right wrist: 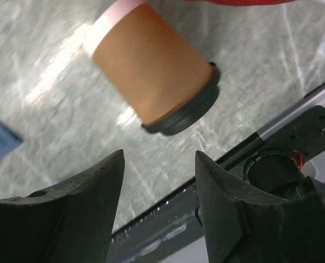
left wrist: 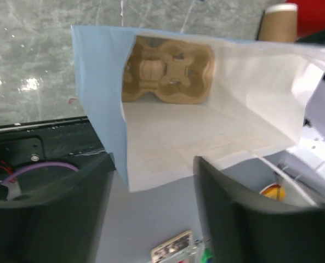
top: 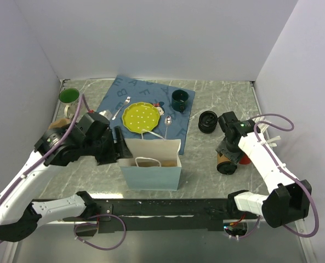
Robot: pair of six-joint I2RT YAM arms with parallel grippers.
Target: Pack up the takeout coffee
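Evidently unpacked: takeout coffee (top: pixel 226 162) lies on its side outside the open bag (top: pixel 151 175); right gripper (right wrist: pixel 159 156) and left gripper (left wrist: pixel 154 161), jaws apart; pickup remains.

The plate (top: pixel 142 117) sits behind the bag (top: pixel 151 171), the takeout coffee (top: pixel 224 163) to its right.

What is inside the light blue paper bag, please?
A brown moulded-pulp cup carrier lies at the bottom of the light blue paper bag, with no cup visible in it. The bag's walls hide part of the carrier.
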